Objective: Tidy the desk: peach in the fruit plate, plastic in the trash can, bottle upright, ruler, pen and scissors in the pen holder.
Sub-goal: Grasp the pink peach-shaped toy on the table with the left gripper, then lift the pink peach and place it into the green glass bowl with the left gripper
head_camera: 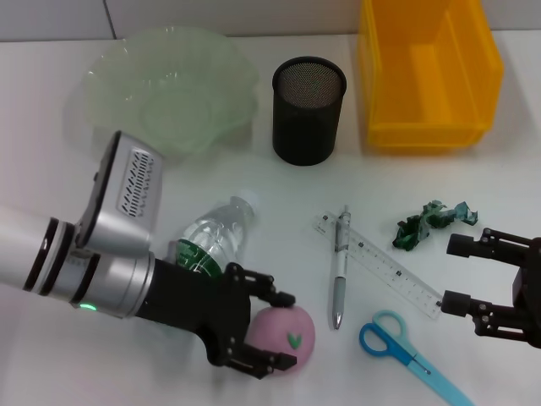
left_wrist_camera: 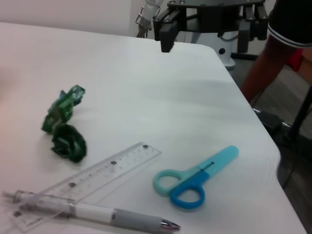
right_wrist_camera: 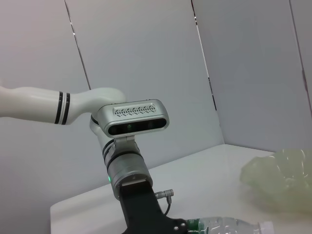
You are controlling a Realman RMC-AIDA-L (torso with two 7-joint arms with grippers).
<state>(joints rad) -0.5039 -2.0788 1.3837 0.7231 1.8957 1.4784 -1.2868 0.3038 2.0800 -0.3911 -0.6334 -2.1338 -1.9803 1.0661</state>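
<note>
1. head view: left gripper (head_camera: 276, 331) low at the near edge of the white table (head_camera: 254, 186), fingers spread around the pink peach (head_camera: 287, 336), which bears a small green mark; contact hard to judge. clear bottle (head_camera: 213, 236) lying on its side just behind the peach, green label, no writing legible. pen (head_camera: 340, 266) and clear ruler (head_camera: 380, 265) crossed to the right of the peach, blue scissors (head_camera: 406, 348) further right. crumpled green plastic (head_camera: 429, 223) beyond the ruler. black mesh pen holder (head_camera: 308, 110) well behind the peach, pale green fruit plate (head_camera: 173, 85) to its left, yellow bin (head_camera: 427, 72) to its right. right gripper (head_camera: 455, 272) right of the ruler, fingers apart, holding nothing.
2. left wrist view: pen lying over the ruler's end; ruler markings too small to read.
3. right wrist view: left arm standing over the bottle; fruit plate beyond it.
</note>
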